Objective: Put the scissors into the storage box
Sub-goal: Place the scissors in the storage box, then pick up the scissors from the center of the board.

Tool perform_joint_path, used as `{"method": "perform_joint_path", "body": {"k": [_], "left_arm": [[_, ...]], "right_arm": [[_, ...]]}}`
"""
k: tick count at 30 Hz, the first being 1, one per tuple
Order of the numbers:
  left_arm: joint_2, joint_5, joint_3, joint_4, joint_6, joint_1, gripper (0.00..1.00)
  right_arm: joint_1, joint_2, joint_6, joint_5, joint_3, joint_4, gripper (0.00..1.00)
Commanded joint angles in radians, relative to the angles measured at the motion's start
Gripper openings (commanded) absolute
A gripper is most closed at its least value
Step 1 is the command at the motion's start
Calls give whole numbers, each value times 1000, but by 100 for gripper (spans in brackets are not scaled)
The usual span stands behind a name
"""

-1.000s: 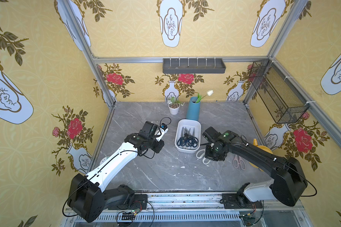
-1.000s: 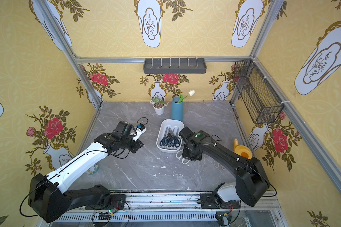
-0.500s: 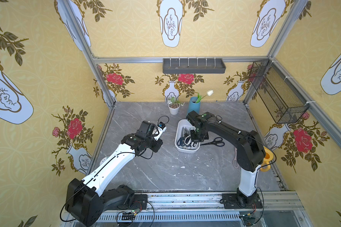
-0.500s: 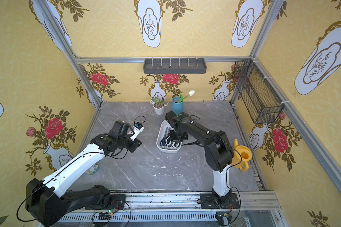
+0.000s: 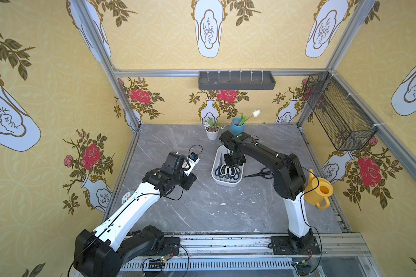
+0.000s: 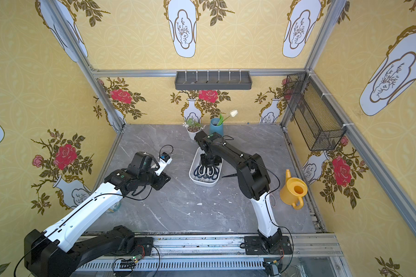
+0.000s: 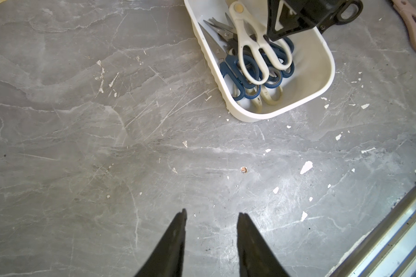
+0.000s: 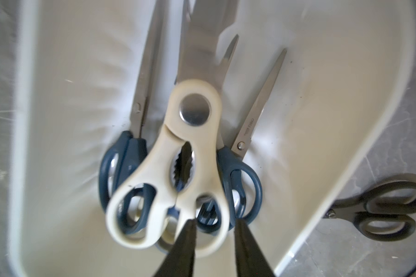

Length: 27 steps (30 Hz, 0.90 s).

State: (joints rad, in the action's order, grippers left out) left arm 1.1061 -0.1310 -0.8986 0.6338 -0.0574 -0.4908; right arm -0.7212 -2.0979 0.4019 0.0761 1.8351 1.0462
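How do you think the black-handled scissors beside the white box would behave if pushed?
The black-handled scissors look rigid, with the blades together, so they'd probably slide as one piece. Lying flat on the smooth table, they'd likely pivot rather than roll or tip.

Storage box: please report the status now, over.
Left gripper open, empty, over table. Right gripper open above cream shears in storage box. Black scissors outside, beside box. Nothing blocking.

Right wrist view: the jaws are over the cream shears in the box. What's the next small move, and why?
Probably lift the right gripper straight up, clear of the storage box. Its jaws stand open, the cream shears lie inside it, and black scissors lie on the table beside the box, not yet stored.
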Motion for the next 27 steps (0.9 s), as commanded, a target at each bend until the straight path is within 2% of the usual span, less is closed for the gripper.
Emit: {"method": "perform_joint_path", "body": {"k": [1, 4, 6, 9, 12, 15, 21, 27], "left_arm": [[8, 4, 3, -25, 5, 3, 51], [20, 1, -6, -24, 16, 8, 56], [29, -11, -8, -27, 18, 9, 56], [51, -20, -20, -37, 25, 9, 56], [77, -23, -43, -42, 27, 10, 56], [101, -20, -62, -47, 19, 10, 56], [136, -5, -80, -56, 13, 10, 56], [150, -3, -80, -56, 27, 10, 56]], "right_arm": [[17, 114, 89, -23, -58, -31, 50], [71, 270, 173, -26, -202, -85, 55], [145, 376, 267, 13, -314, -94, 56], [375, 529, 349, -91, -519, -160, 56], [549, 602, 293, -217, -659, -315, 56], [612, 511, 201, -254, -618, -361, 51], [581, 200, 36, -121, -390, -256, 49], [585, -9, -48, -126, -233, -250, 48]]}}
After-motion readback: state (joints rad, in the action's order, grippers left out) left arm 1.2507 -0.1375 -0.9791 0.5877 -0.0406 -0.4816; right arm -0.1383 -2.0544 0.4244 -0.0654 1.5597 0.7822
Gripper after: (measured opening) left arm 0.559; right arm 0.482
